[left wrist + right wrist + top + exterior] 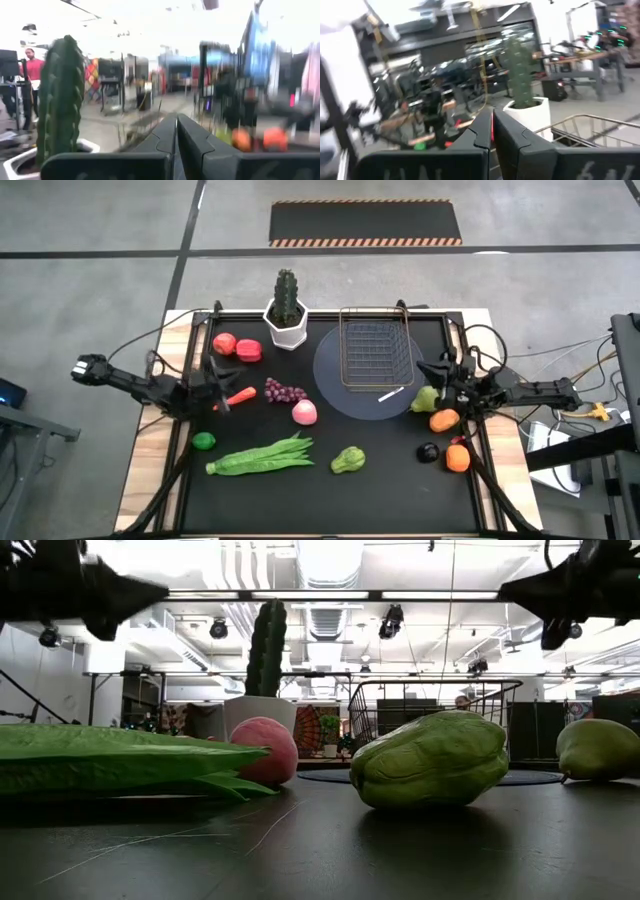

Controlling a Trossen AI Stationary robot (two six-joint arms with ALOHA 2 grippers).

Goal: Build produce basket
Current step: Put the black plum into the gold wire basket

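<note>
High view: basket (pixel 375 352) sits between both arms' closed, empty jaws, apart from each.

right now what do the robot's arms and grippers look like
Both arms are dark, slim and jointed, with thin cables trailing off them. The left gripper and right gripper each have two flat, angular dark fingers on a broad dark bar. No markings are readable.

The wire basket (pixel 375 352) is seen empty and upright on a round grey plate (pixel 335 385). The produce is scattered around it on the black table (pixel 330 500): tomatoes (pixel 236 346), grapes (pixel 285 391), peach (pixel 304 412), beans (pixel 262 456).
</note>
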